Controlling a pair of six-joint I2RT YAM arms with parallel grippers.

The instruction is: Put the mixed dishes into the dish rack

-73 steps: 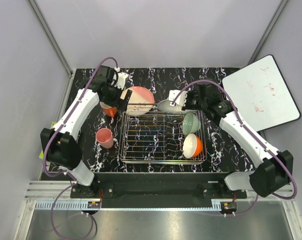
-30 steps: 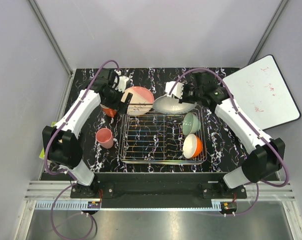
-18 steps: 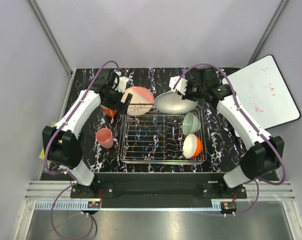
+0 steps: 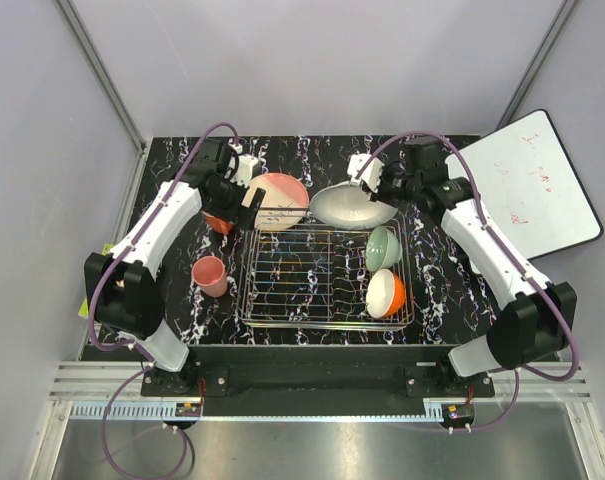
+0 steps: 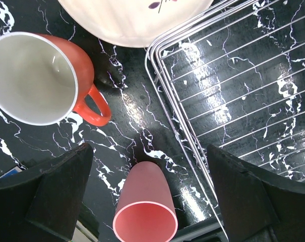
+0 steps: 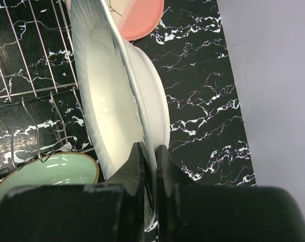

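Observation:
The dish rack [image 4: 282, 318] sits mid-table. A pale green bowl [image 4: 382, 246] and an orange bowl [image 4: 386, 292] stand in its right side. My right gripper [image 4: 374, 188] is shut on the rim of the white plate [image 4: 347, 208], held tilted over the rack's far edge; the right wrist view shows the gripper [image 6: 149, 151] pinching the plate [image 6: 112, 101]. The pink-and-peach plate [image 4: 279, 200] lies flat on the table by the rack's far-left corner. My left gripper [image 4: 244, 207] is open and empty above the orange mug [image 5: 34, 78] and pink mug [image 5: 144, 206].
A whiteboard [image 4: 527, 185] lies at the table's far right. The orange mug [image 4: 219, 220] and pink mug [image 4: 211, 274] stand left of the rack. Grey walls close in the back and sides. The rack's left rim [image 5: 172, 111] runs beside the pink mug.
My right gripper is still holding the white plate tilted at the rack's far edge. The left arm has barely moved.

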